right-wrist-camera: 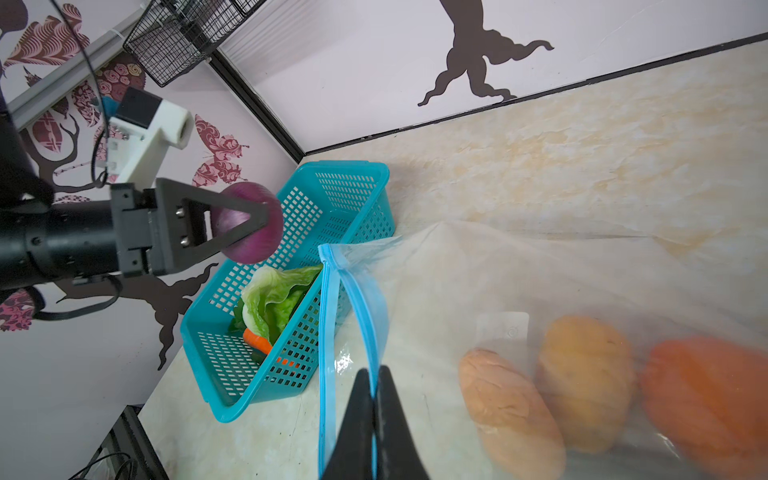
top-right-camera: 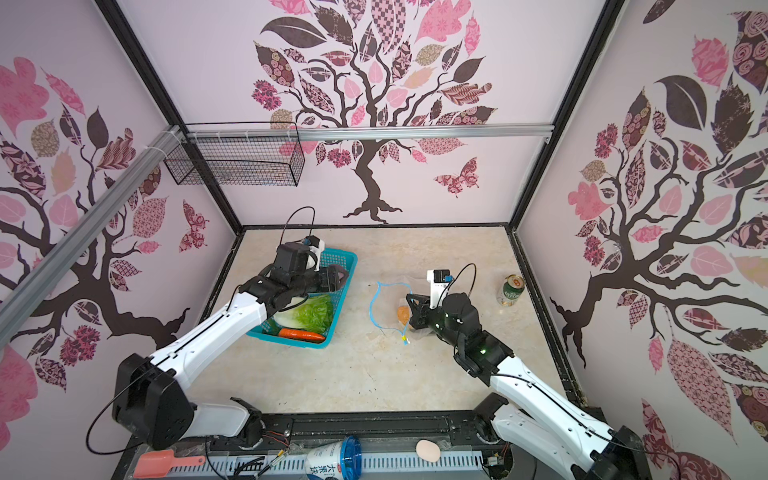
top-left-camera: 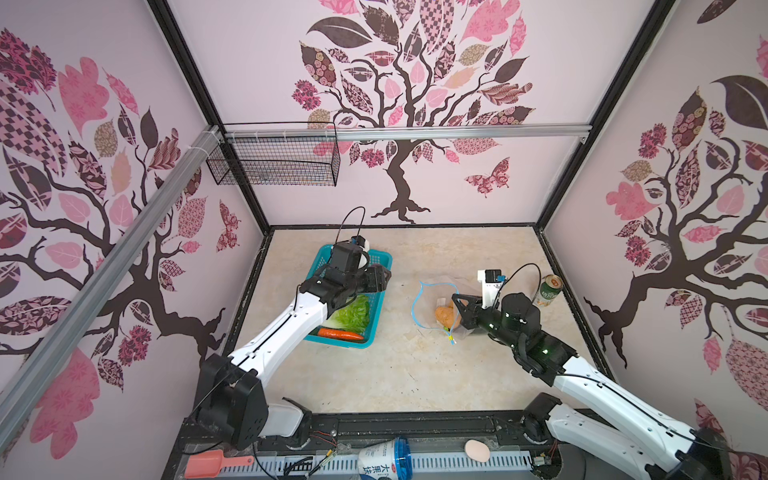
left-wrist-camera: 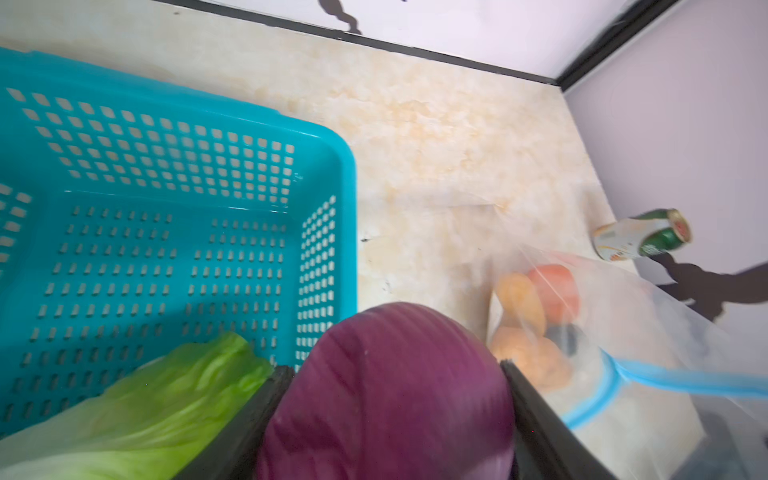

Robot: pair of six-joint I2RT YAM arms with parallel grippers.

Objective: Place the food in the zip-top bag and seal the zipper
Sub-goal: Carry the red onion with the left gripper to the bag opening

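Firmly, left gripper (left-wrist-camera: 395, 374) clasps round, ribbed purple onion (left-wrist-camera: 386, 419).

Marbled tabletop (top-left-camera: 395, 374): basket (top-left-camera: 377, 316), bag (top-left-camera: 439, 287), can (top-left-camera: 547, 291)

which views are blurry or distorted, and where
left wrist: the onion fills the foreground and looks soft, and the can is smeared; right wrist: the potatoes in the bag are blurred, while the basket is sharp; both top views: crisp, with wide-angle stretch toward the edges.
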